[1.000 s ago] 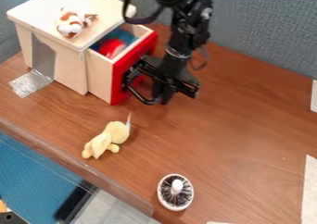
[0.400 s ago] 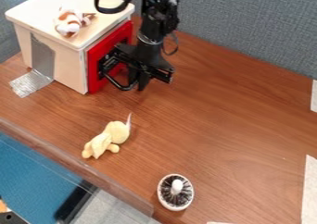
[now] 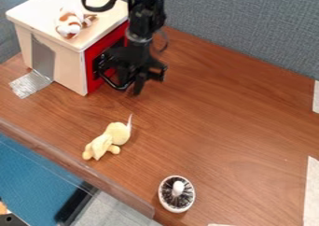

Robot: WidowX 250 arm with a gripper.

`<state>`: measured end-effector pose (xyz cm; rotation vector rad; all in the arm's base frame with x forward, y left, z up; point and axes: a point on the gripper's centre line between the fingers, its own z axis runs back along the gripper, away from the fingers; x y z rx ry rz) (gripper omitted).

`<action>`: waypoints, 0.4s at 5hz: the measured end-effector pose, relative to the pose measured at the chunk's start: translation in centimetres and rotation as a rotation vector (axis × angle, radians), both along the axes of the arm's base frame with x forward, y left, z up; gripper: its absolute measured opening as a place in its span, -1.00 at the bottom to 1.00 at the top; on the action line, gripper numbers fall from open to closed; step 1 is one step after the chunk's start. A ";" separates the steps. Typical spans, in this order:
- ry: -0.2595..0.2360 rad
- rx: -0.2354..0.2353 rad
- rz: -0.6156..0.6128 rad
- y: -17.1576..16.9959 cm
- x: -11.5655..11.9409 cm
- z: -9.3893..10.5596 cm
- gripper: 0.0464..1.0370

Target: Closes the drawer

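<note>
From the camera view, the drawer (image 3: 90, 68) looks shut in its wooden cabinet (image 3: 67, 71), the claw (image 3: 133, 87) at its red front (image 3: 106, 43), spread or pressed together I can't tell. The drawer seems light, stiff; I'd push squarely mid-front.

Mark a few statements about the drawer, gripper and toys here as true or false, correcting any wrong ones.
1. The drawer stands wide open. False: the drawer's front sits up against the wooden box.
2. The gripper is in front of the drawer. True.
3. The brown-and-white plush lies on top of the wooden box. True.
4. The yellow plush lies on the box too. False: the yellow plush lies on the table.
5. The round brush is nearer the camera than the yellow plush. True.
</note>
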<state>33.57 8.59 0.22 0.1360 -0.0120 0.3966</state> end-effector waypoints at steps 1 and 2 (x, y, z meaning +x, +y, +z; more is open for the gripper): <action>-0.022 -0.034 -0.015 -0.8 0.0 0.9 0.39; -0.065 -0.029 -0.103 -3.8 0.4 3.1 0.89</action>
